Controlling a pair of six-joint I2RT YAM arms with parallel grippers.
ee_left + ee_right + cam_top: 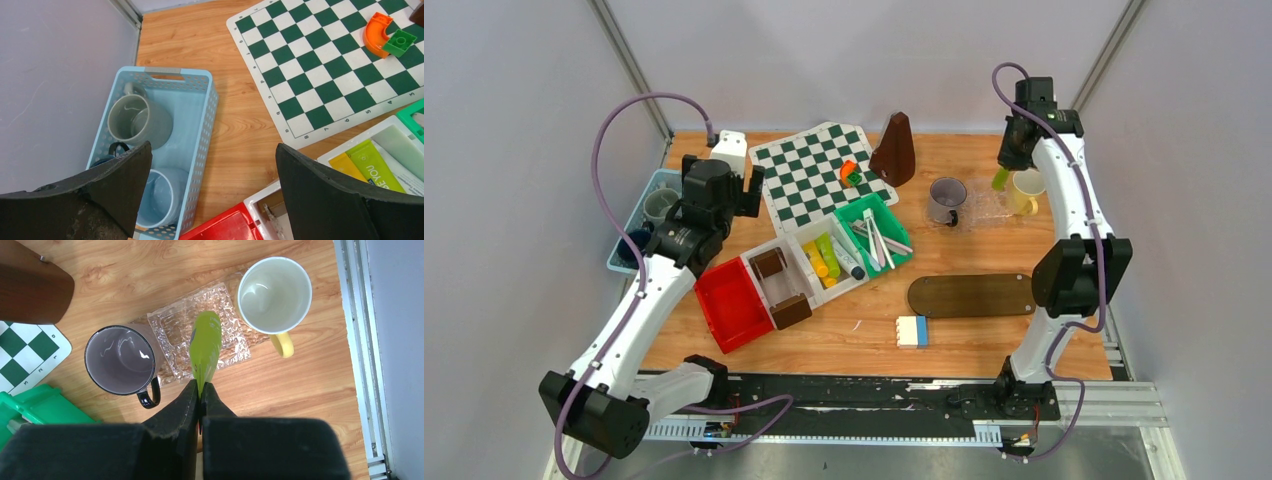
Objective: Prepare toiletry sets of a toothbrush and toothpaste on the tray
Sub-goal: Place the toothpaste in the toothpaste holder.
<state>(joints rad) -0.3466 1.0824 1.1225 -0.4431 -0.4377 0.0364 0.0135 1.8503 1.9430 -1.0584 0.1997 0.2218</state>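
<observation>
Right gripper [201, 392] pinches green tube [206, 345] by flat end, hanging over clear tray [175, 325], so you can lower it into pale yellow mug [274, 295].

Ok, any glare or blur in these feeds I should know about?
Right wrist: the dark body behind the jaws is out of focus; the crinkled clear plastic tray glints; the green plastic tube, grey ceramic mug and pale yellow ceramic mug are sharp. Left wrist: even light, the light blue perforated plastic basket crisp. Top external: soft shadows, no glare.
</observation>
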